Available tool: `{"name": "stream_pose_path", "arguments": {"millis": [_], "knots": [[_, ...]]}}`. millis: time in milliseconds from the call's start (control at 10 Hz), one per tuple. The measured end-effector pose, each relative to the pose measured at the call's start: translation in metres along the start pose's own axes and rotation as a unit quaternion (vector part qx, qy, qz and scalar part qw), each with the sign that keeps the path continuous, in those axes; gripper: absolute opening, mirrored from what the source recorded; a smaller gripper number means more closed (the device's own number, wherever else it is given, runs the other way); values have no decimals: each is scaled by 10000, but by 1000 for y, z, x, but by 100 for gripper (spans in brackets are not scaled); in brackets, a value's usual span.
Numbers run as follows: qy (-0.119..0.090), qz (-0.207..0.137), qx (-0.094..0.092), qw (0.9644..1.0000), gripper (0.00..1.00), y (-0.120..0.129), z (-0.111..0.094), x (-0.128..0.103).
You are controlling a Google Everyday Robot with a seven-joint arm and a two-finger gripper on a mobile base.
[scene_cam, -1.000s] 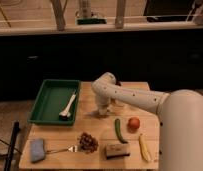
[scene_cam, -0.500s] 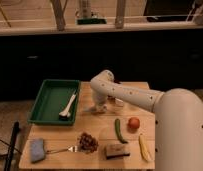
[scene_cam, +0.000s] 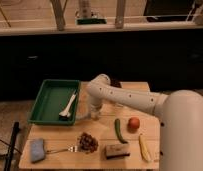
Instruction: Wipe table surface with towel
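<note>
The table surface (scene_cam: 102,131) is a small top of pale wooden slats. My arm reaches from the right, bends over the table's middle and points down. My gripper (scene_cam: 95,114) is shut and stands at the table just right of the green tray's near corner. The towel (scene_cam: 83,118), a thin pale strip of cloth, lies flat on the wood from the gripper's tip toward the tray. Whether the fingers pinch it or only press on it is hidden by the wrist.
A green tray (scene_cam: 45,107) with a white utensil (scene_cam: 69,106) fills the left. Along the front lie a blue folded pad (scene_cam: 37,149), a fork (scene_cam: 61,149), a dark clustered item (scene_cam: 87,141), a brown block (scene_cam: 117,151) and a banana (scene_cam: 144,147). A green vegetable (scene_cam: 119,130) and a red fruit (scene_cam: 134,123) lie right of the gripper.
The gripper has moved a little toward the front edge, ending at the table by the tray's corner. My arm still fills the right side. The objects have not moved.
</note>
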State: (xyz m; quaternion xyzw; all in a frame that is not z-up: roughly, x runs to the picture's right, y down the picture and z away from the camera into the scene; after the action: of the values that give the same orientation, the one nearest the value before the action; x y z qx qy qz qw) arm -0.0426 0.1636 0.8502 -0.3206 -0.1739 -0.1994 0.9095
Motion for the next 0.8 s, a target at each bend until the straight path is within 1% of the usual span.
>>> {"name": "stream_pose_path", "arguments": {"millis": [100, 200, 300, 500, 600, 700, 800], "knots": [[4, -99, -108, 9999, 0, 13, -3, -3], [26, -119, -164, 9998, 0, 19, -6, -1], [97, -99, -258, 9996, 0, 29, -8, 8], [284, 95, -342, 9990, 0, 43, -14, 36], [400, 260, -373, 9982, 0, 48, -16, 53], [495, 435, -347, 9972, 0, 47, -18, 66], [560, 571, -314, 9963, 0, 42, -18, 74]]}}
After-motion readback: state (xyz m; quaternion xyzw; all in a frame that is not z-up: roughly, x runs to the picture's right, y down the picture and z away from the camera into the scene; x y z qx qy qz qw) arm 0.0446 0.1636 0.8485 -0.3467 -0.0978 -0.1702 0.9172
